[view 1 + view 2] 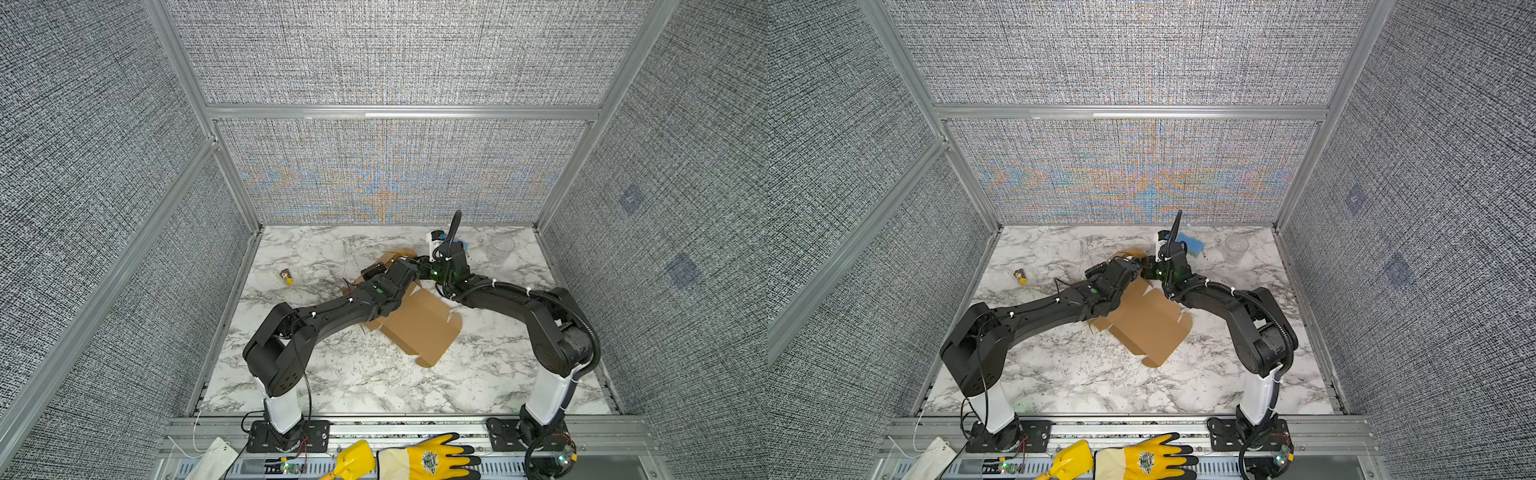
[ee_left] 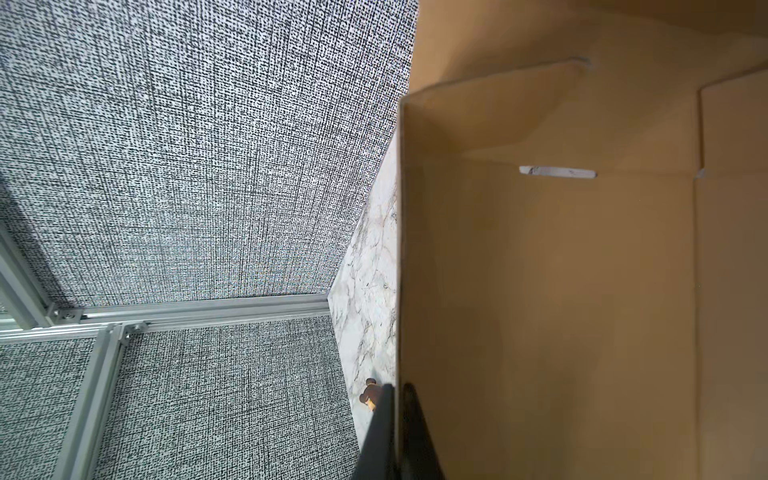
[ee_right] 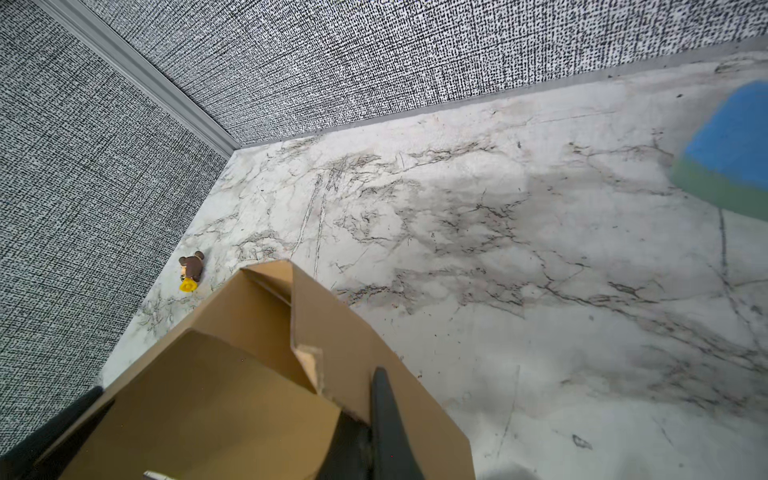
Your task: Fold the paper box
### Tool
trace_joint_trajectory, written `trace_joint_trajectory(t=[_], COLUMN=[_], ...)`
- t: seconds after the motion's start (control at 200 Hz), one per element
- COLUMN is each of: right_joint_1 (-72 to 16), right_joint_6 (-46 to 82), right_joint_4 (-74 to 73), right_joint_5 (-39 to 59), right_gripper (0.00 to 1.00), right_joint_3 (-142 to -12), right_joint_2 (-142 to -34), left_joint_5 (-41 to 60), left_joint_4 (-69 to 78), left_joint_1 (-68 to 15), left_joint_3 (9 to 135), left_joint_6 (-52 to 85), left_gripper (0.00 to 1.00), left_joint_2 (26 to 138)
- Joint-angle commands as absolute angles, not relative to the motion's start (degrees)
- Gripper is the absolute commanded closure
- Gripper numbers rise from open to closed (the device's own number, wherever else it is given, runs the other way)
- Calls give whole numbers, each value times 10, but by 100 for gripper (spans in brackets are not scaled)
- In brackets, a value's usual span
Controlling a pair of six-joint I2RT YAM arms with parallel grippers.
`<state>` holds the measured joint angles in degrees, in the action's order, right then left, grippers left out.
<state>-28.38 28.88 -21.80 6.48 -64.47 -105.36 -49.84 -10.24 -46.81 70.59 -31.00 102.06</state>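
Brown corrugated cardboard, the paper box (image 1: 419,328) lies around the middle of the marble table (image 1: 332,382). Its near panel is flat and its far flaps are raised where the two arms meet. On the upright edge of one panel the left end effector (image 2: 398,390) is clamped, a finger on each side. At the box's far end the right end effector (image 3: 365,409) pinches a folded wall. Far right lies a blue sponge (image 1: 1191,244); a small toy figure (image 1: 286,276) sits well apart, left.
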Motion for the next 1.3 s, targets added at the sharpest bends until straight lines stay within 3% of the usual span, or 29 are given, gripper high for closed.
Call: trace_joint_trajectory(t=[0.0,0.33,0.79,1.13,1.296], right_joint_1=[-287,-297,-302,-288,-287], right_joint_6=[330,355,328,317,314], right_joint_4=[-264,-342,-343,-340,-340], right_joint_5=[13,15,-10,-19,-20], right_gripper=[98,98,100,100,100], right_joint_3=[-627,-570,-563,-560,-561], right_joint_2=[-1034,-1015,-1013,-1011,-1015], left_joint_5=[-531,-490,-455,-452,-462], left_joint_4=[-140,-206,-299,-365,-368], left_joint_1=[-470,-471,-474,-473,-473], left_joint_3=[708,749,784,805,800], left_joint_6=[-303,-265,-220,-186,-176], left_gripper=[100,100,100,80,79], left_joint_2=[1020,1015,1032,1024,1019])
